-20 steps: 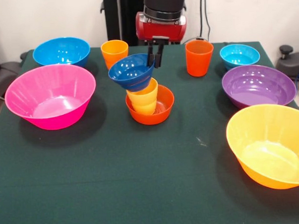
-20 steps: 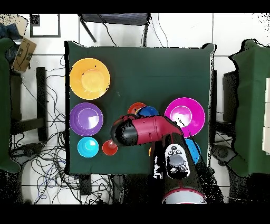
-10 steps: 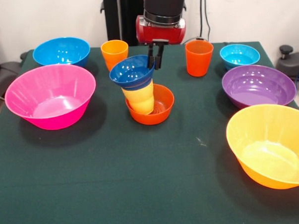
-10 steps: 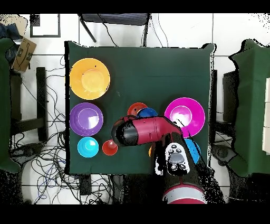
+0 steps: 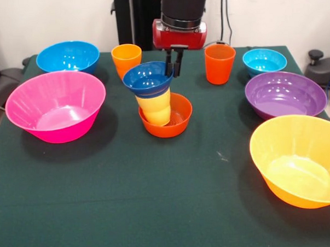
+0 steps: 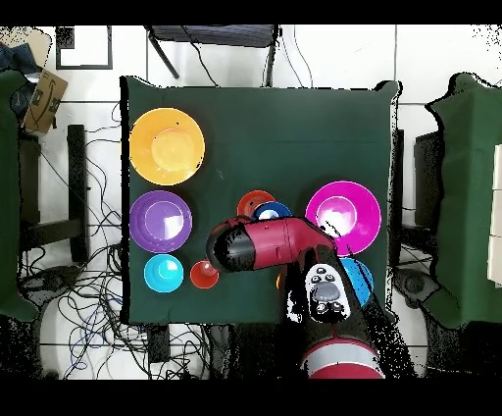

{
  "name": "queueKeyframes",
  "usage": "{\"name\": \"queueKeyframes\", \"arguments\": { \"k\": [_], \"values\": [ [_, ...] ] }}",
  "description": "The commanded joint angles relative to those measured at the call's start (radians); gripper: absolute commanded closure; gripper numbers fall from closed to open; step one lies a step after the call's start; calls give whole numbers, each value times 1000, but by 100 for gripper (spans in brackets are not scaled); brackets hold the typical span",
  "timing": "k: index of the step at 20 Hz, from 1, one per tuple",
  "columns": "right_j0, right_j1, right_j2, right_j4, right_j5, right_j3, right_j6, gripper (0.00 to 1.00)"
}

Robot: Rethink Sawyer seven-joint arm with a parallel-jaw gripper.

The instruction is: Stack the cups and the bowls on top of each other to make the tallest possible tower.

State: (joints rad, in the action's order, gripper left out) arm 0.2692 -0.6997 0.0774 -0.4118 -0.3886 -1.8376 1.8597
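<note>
Yellow-orange bowl (image 5: 299, 160): large, nearest the camera in the front view, at the table's (image 5: 130, 201) right edge, upright.
Pink bowl (image 5: 56, 105): large, left side, upright, well apart from the yellow-orange bowl.
Purple bowl (image 5: 285, 93): medium, right side, just behind the yellow-orange bowl.
Tower (image 5: 157, 102): middle of the table, 3 pieces.
Tower base: small orange-red bowl (image 5: 177, 119) resting on the cloth.
Tower middle: yellow cup (image 5: 155, 108) standing in the orange-red bowl, leaning a little to the left.
Tower top: dark blue bowl (image 5: 148, 79) seated on the yellow cup's rim, mouth up, slightly tilted.
Gripper (image 5: 174, 61): 2 dark fingers close together, pinching the dark blue bowl's far right rim.
Arm (image 6: 270, 243): red and black, covering much of the tower in the overhead view.
Cyan bowl (image 5: 264, 61): small, far right, behind the purple bowl.
Red-orange cup (image 5: 220, 63): upright, far side, between the tower and the cyan bowl.
Light orange cup (image 5: 126, 59): upright, far side, just behind the tower.
Blue bowl (image 5: 68, 56): medium, far left corner, behind the pink bowl.
</note>
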Motion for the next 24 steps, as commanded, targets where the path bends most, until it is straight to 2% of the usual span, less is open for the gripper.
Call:
{"name": "queueKeyframes", "arguments": {
  "k": [1, 7, 12, 18, 24],
  "values": [
    [-33, 32, 85, 28, 36, -50, 100, 100],
    [-62, 35, 84, 36, 77, -20, 126, 100],
    [-80, 36, 76, 49, 57, 0, 126, 100],
    [-122, 41, 19, 28, 79, 20, 145, 100],
    [-129, 46, -14, 16, 86, 37, 135, 100]
  ]
}}
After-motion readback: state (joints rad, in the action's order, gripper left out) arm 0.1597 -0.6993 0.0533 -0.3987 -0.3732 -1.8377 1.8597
